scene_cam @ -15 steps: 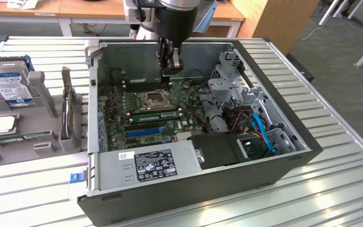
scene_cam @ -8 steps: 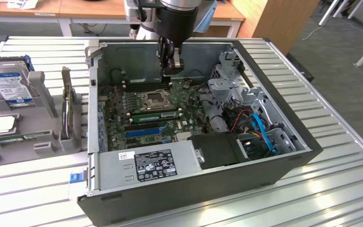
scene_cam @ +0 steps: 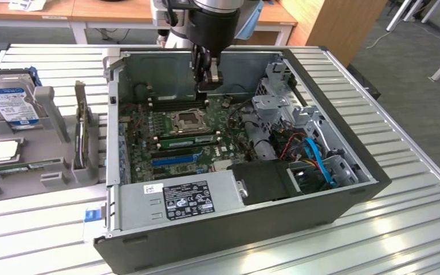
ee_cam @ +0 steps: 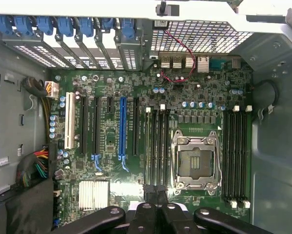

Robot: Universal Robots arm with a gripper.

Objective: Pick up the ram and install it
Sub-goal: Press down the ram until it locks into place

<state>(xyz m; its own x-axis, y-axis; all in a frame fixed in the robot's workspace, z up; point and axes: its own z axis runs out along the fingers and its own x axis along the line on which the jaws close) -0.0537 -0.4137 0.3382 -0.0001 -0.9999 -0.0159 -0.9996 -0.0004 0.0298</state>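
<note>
— Black fingers (ee_cam: 145,212) of the hand (ee_cam: 156,191) are sitting closest, their bases cut off. Gripping anything?
— Nothing; they are pressing closed, empty. The ram (scene_cam: 27,167) is lying green and slim in the tray (scene_cam: 52,179) on the bench (scene_cam: 36,229), half hidden, chips unreadable.

1. Support: a table (scene_cam: 403,189) with a ribbed, slatted metal top.
2. On it, an open computer case (scene_cam: 235,229) lies on its side, interior facing up.
3. Beside the case, toward the exterior view's left, a grey parts holder (scene_cam: 48,172) rests on the slats.
</note>
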